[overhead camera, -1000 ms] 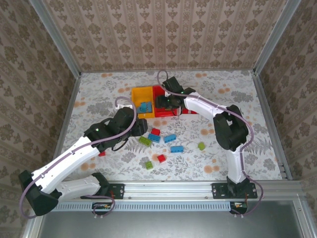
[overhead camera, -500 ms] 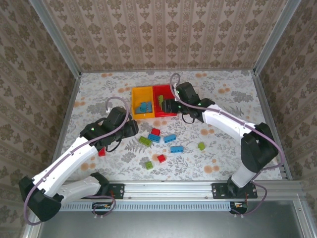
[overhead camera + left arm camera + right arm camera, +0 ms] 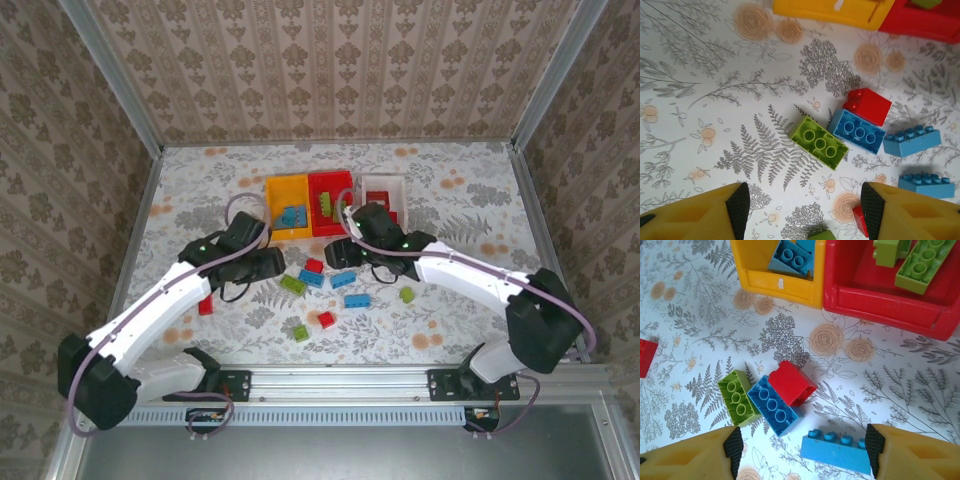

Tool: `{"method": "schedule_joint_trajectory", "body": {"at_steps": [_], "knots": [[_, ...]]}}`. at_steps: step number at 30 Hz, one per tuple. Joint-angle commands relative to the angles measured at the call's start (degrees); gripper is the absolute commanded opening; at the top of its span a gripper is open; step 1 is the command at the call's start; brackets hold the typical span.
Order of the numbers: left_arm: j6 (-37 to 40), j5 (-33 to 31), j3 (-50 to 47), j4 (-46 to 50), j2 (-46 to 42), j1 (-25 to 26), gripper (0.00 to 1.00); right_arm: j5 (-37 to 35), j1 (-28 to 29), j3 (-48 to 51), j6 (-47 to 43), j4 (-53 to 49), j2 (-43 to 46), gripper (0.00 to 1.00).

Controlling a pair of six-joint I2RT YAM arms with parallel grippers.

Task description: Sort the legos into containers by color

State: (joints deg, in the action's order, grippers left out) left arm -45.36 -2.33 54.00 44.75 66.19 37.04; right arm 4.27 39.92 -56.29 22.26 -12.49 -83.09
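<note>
Clearance is the chief concern: both arms hang over one cluster of small studded plastic bricks near the middle of the floral-patterned table (image 3: 470,190). The left end effector (image 3: 804,209) is released and empty, its jaws straddling bare table just short of the short lime-green brick (image 3: 818,142). The right end effector (image 3: 801,452) is likewise released and empty, above the long light-blue brick (image 3: 837,454). The green brick lies against a short blue brick (image 3: 858,131), which abuts a red brick (image 3: 869,106). Recommended: move one arm at a time. The left should grip the green brick across its long sides, lift it straight up, and place it in the red plastic bin (image 3: 330,176), which holds green pieces. Blue pieces belong in the orange-yellow plastic bin (image 3: 285,181).
</note>
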Motion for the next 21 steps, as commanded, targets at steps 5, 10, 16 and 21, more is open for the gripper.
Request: {"method": "schedule_joint_trajectory", "body": {"at_steps": [5, 10, 16, 21], "knots": [[6.6, 8.2, 2.9, -5.4, 8.8, 1.1, 0.66, -3.8, -0.1, 4.7, -0.6, -5.1, 12.2, 0.80], [15.1, 9.2, 9.1, -4.4, 17.4, 7.3, 0.67, -3.4, -0.2, 8.6, -1.3, -9.7, 20.3, 0.84], [28.8, 10.1, 19.3, -2.5, 29.8, 13.8, 0.71, -5.3, -1.4, 12.6, 1.5, -16.7, 32.3, 0.86], [35.2, 8.1, 26.4, 0.8, 38.6, 14.8, 0.73, -5.6, -1.9, 13.5, 3.4, -22.6, 39.5, 0.87]]}}
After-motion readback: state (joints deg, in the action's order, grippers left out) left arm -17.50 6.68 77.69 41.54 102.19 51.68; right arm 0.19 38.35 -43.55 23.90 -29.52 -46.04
